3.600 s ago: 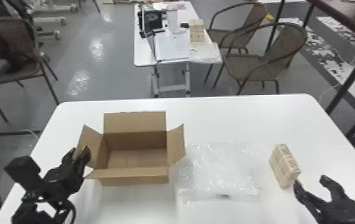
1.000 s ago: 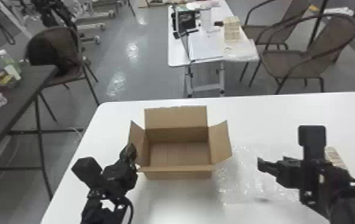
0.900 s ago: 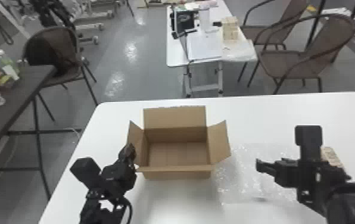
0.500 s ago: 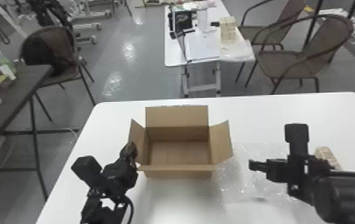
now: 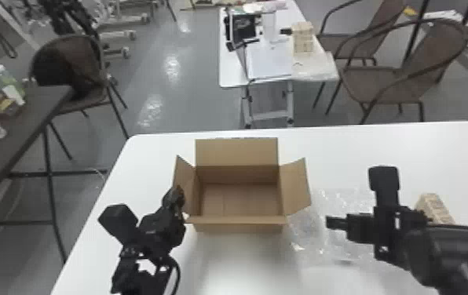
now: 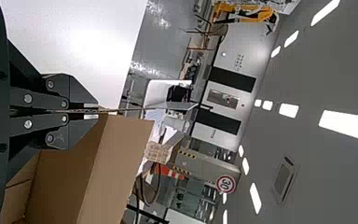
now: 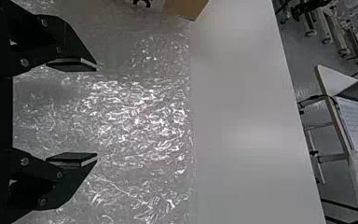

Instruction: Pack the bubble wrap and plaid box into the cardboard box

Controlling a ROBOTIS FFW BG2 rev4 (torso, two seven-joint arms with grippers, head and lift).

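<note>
Cardboard box empty; both items left to be packed. Its left flap is pinched by left claw. Right claw, spread wide, empty, is held above bubble wrap; plaid box farther right.

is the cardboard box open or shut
Open: the cardboard box has its side flaps leaning outward and its back flap standing up, with the brown floor showing inside.
</note>
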